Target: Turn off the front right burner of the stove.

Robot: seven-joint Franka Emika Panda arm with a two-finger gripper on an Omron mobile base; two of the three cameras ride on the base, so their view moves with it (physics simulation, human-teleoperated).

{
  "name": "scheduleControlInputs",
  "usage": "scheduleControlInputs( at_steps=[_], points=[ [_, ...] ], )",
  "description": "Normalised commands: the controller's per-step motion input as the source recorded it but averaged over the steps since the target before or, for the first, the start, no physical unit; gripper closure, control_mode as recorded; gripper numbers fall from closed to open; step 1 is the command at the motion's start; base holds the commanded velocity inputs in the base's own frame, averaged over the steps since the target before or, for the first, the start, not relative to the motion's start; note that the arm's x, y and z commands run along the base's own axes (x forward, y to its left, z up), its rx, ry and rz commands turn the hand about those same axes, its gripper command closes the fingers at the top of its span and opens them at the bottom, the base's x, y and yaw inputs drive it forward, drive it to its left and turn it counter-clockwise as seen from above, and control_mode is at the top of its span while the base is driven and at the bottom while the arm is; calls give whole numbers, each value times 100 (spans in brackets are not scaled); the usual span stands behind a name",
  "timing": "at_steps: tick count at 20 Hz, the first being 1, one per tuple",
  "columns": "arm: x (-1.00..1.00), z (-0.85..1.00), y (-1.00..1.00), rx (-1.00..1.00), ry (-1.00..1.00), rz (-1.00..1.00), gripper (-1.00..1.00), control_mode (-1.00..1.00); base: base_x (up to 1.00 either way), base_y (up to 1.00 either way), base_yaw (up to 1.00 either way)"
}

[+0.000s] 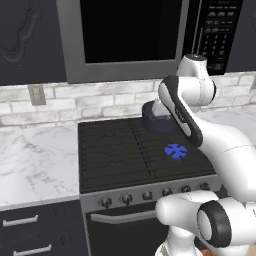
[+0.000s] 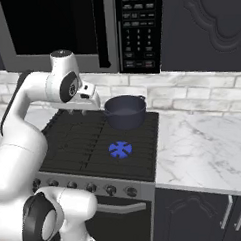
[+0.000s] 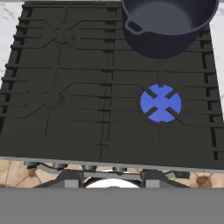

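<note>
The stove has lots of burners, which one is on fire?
The front right burner on the stove is lit: it alone shows a blue flame ring. The others look dark, and the pot sits behind it.

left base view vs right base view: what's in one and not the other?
Left base view alone: a wall outlet on the brick backsplash and two drawer handles below the left counter.

Right base view alone: the microwave keypad seen square-on, the counter right of the stove, and cabinet handles beneath it.

Both: the stove with its knob strip, the burner lit blue at front right, the dark pot on the back right grate, and the microwave above. No knob is touched yet.
</note>
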Motion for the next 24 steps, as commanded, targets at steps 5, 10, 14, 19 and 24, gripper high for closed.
scheduleControlInputs(
  at_steps=[5,10,14,19,24],
  points=[
    [-20,-1,0,0,-2,0,-100,-100,0,0,0],
    [-45,-10,-2,0,-13,9,-100,-100,0,0,0],
    [-51,-14,-6,0,-10,14,-100,-100,0,0,0],
    [-26,-11,-19,0,-5,19,-100,-100,0,0,0],
    [-35,-14,-8,-4,-7,29,-100,-100,0,0,0]
  ],
)
